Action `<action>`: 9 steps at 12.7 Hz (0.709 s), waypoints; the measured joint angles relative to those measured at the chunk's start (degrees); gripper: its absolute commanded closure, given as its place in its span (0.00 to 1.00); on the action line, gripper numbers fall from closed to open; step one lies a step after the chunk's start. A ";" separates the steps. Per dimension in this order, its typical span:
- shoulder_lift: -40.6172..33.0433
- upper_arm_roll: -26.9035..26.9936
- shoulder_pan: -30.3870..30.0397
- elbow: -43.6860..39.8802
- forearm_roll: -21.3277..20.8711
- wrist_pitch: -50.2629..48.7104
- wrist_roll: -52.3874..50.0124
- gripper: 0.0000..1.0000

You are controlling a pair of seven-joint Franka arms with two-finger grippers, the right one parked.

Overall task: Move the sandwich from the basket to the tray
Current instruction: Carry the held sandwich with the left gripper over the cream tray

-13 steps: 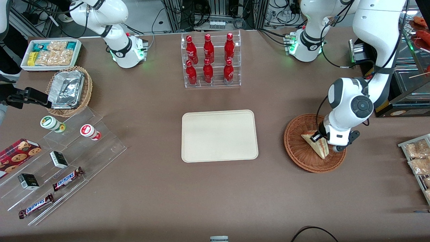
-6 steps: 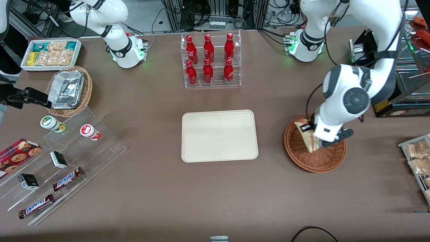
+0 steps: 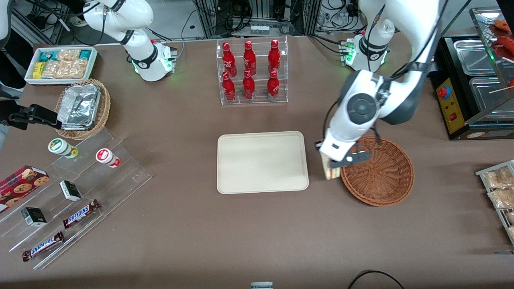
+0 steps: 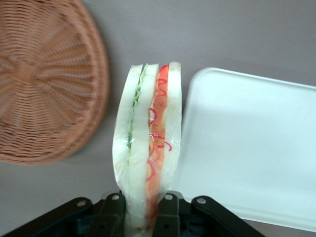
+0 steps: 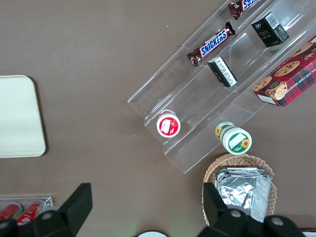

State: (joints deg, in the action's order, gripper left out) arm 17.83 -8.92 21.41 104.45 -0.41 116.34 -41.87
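My left gripper (image 3: 333, 162) (image 4: 142, 207) is shut on the clear-wrapped sandwich (image 3: 330, 171) (image 4: 147, 148), a pale wedge with red and green filling. It hangs in the air over the strip of table between the reddish-brown wicker basket (image 3: 381, 176) (image 4: 44, 84) and the cream tray (image 3: 262, 162) (image 4: 252, 148). The basket holds nothing in view. Nothing lies on the tray.
A clear rack of red bottles (image 3: 251, 72) stands farther from the front camera than the tray. Toward the parked arm's end are a tan basket of foil containers (image 3: 82, 107), a white snack bin (image 3: 60, 64) and clear steps with snacks (image 3: 76, 192). Bagged snacks (image 3: 498, 188) lie at the working arm's end.
The gripper has lifted the sandwich out of the basket and carried it sideways toward the tray. The basket now shows bare.
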 measured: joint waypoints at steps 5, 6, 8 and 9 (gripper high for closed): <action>10.58 0.02 7.30 -10.50 1.94 0.13 -5.02 1.00; 12.95 0.04 8.79 -12.77 1.94 0.15 -6.62 1.00; 17.36 0.06 11.76 -17.28 1.94 0.25 -9.59 1.00; 19.08 0.09 12.92 -19.45 1.94 0.26 -10.87 1.00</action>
State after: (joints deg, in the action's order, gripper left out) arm 36.91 -8.83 34.33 85.00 1.53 116.60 -52.74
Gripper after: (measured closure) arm 0.824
